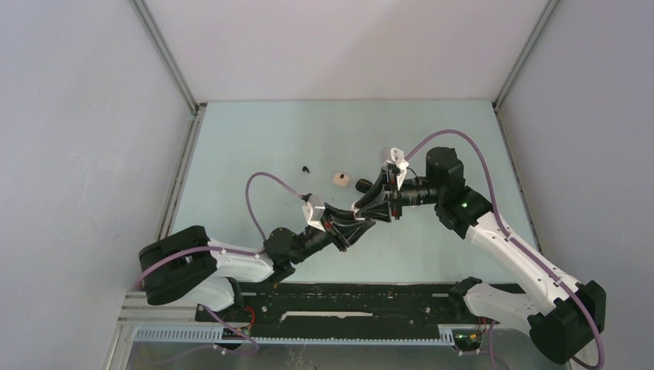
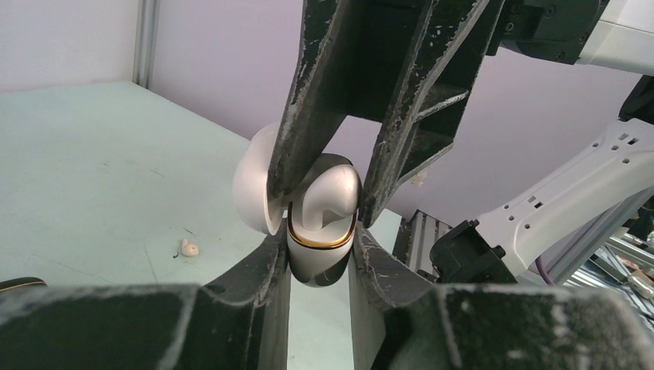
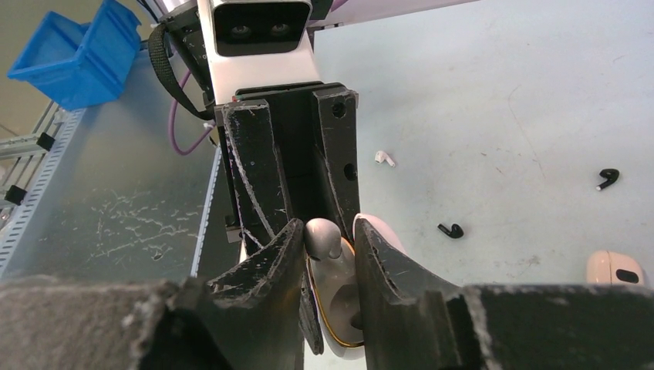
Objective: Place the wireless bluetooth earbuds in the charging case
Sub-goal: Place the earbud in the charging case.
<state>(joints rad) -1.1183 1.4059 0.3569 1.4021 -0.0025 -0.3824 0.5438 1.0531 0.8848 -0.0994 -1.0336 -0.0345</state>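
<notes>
L tool (image 2: 318, 254): clenched on glossy white egg-shaped charging case w/ gold rim (image 2: 320, 262), lid open, held above pale green worktop (image 2: 92, 169).
Case contents: white bud (image 2: 328, 196) half-seated, sticking up past gold rim; other slot not visible.
R tool (image 3: 328, 239): straddles that bud right over case; letting go.
Step tip: press bud straight down, keep L grip firm, no twist.
Beyond case, to the left: black buds (image 3: 451, 230), (image 3: 608, 178) loose on worktop; beige-pink pebble case (image 3: 613, 268) also there.
</notes>
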